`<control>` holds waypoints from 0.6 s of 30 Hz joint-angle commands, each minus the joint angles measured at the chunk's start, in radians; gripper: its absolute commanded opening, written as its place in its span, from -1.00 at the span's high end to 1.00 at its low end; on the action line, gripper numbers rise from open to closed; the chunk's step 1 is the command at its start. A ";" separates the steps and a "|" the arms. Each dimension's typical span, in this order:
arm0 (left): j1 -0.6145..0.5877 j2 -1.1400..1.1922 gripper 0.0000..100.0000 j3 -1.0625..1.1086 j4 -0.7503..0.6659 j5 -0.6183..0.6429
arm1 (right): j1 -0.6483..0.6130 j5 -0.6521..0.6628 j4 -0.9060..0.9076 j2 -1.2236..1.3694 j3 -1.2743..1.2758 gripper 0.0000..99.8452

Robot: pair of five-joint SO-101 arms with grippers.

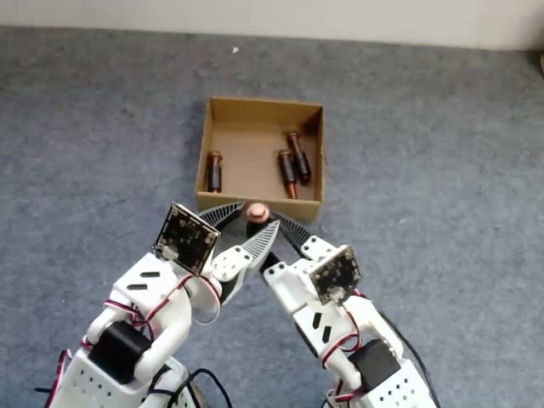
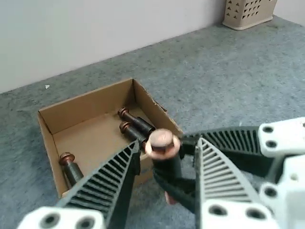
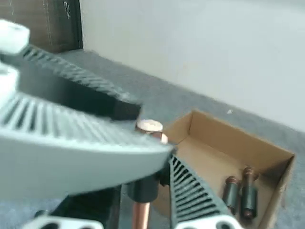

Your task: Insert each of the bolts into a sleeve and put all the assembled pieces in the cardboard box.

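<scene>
An upright black sleeve with a copper-headed bolt pushed through it hangs just in front of the cardboard box. My right gripper is shut on the sleeve, and the bolt's copper tip pokes out below. My left gripper stands open around the bolt head, its fingers a little apart from it on both sides. In the high view both grippers meet at the bolt head by the box's near wall. Three assembled pieces lie inside the box.
Grey carpet surrounds the box on all sides. A beige perforated basket stands far back by the wall. A dark cabinet stands against the wall. One assembled piece lies apart at the box's left side.
</scene>
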 commanded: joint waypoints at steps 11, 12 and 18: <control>-0.027 -0.008 0.67 -0.240 0.282 -0.173 | 0.051 0.000 -0.019 -0.021 0.108 0.99; -0.045 -0.008 0.73 -0.239 0.288 -0.192 | 0.051 0.000 -0.008 -0.021 0.108 0.99; -0.269 -0.008 0.98 -0.160 0.287 -0.298 | 0.117 0.000 0.019 -0.021 0.108 0.99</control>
